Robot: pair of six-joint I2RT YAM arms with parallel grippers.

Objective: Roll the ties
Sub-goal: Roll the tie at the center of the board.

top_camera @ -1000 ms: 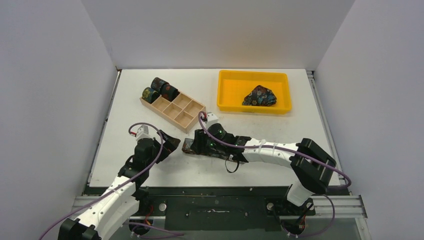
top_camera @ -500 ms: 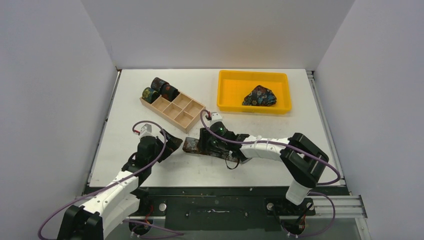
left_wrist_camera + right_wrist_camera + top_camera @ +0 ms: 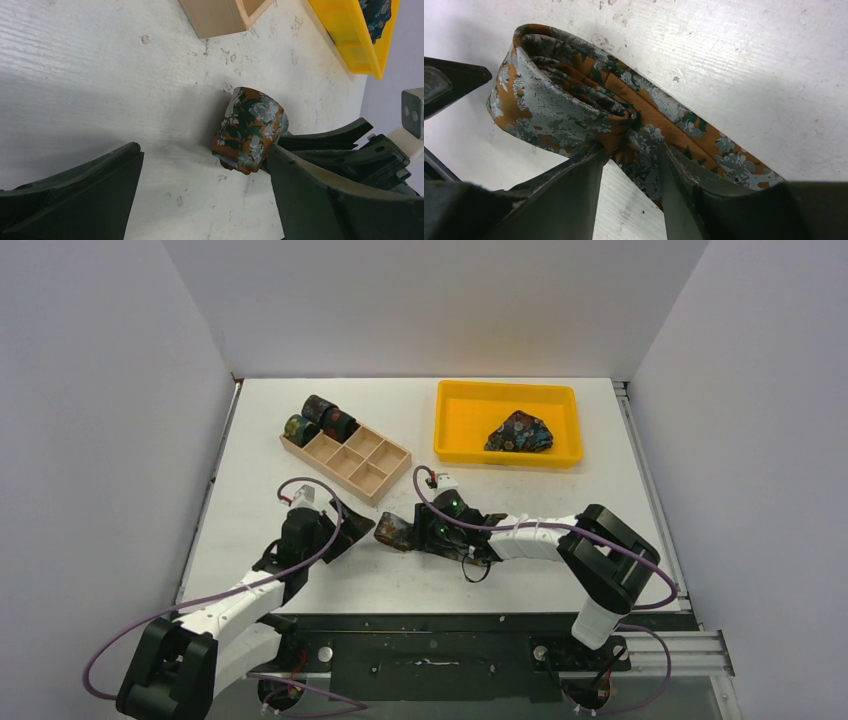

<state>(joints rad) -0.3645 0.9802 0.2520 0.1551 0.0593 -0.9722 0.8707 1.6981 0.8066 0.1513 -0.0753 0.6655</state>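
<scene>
Ties lie in three places seen from above. Three rolled ties sit at the far-left end of the wooden box, seemingly in its end compartments, though the angle leaves that unsure. A loose tie is bunched in the yellow tray. A half-rolled tie lies on the white surface near the front, between the two arms. The left tool is just to its left, and the right tool is over its right part.

In the left wrist view, the left tool is spread wide, its dark fingers low on either side and holding nothing. The rolled end of the tie faces this camera, orange-brown with grey-white flowers and dark green leaves, resting on the surface just beyond the right-hand finger. The right tool's black fingers reach in from the right behind it. A corner of the box and an edge of the tray show at the top.

In the right wrist view, the right tool is partly open at the half-rolled tie, its fingers apart where the coil meets the flat strip. The coil lies to the left, and the flat tail runs toward the lower right. A black tip of the left tool shows at the left edge, near the coil but apart from it.
</scene>
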